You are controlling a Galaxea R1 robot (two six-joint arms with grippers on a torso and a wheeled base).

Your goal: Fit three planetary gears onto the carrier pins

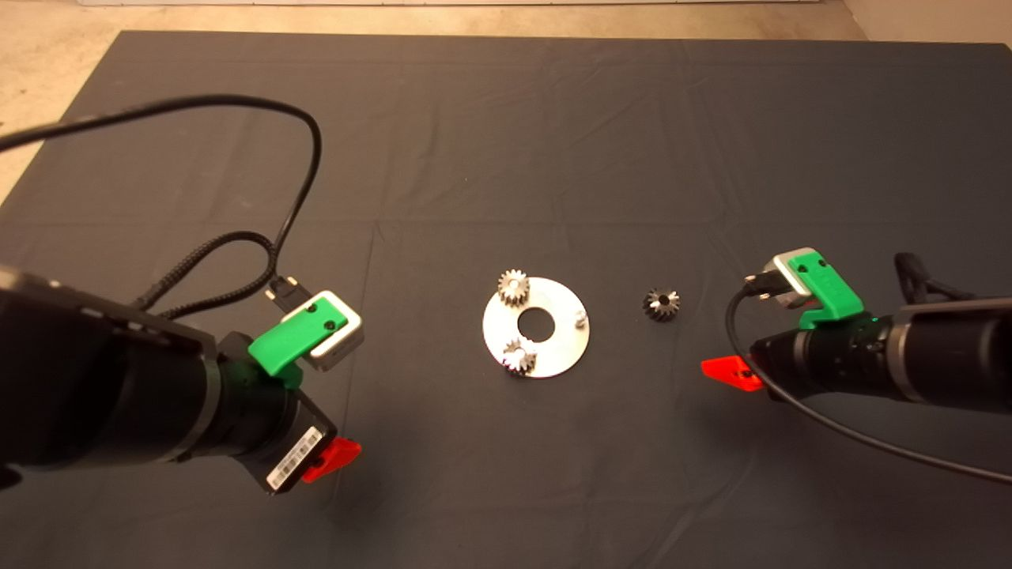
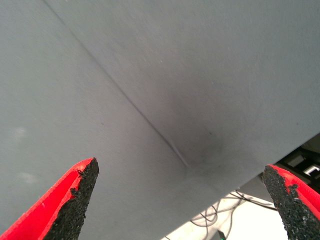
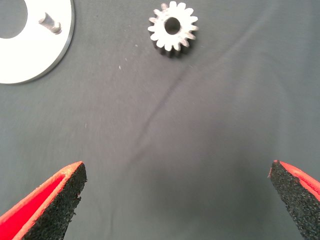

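Hovering over the left part of the dark mat covering the worktop, the left claw is standing wide open with nothing between its fingers; its wrist view is showing only creased mat and, past the mat's edge, some cables on the floor. Near the middle of the mat the round silver plate is lying flat. Two planetary gears are sitting on carrier pins: one gear at the plate's far left rim, another gear at its near left rim. The third pin is standing bare on the plate's right side. Just right of the plate, apart from it, the third gear is lying flat on the mat. Farther right, the right claw is hanging near that loose gear, its fingers spread wide and holding nothing.
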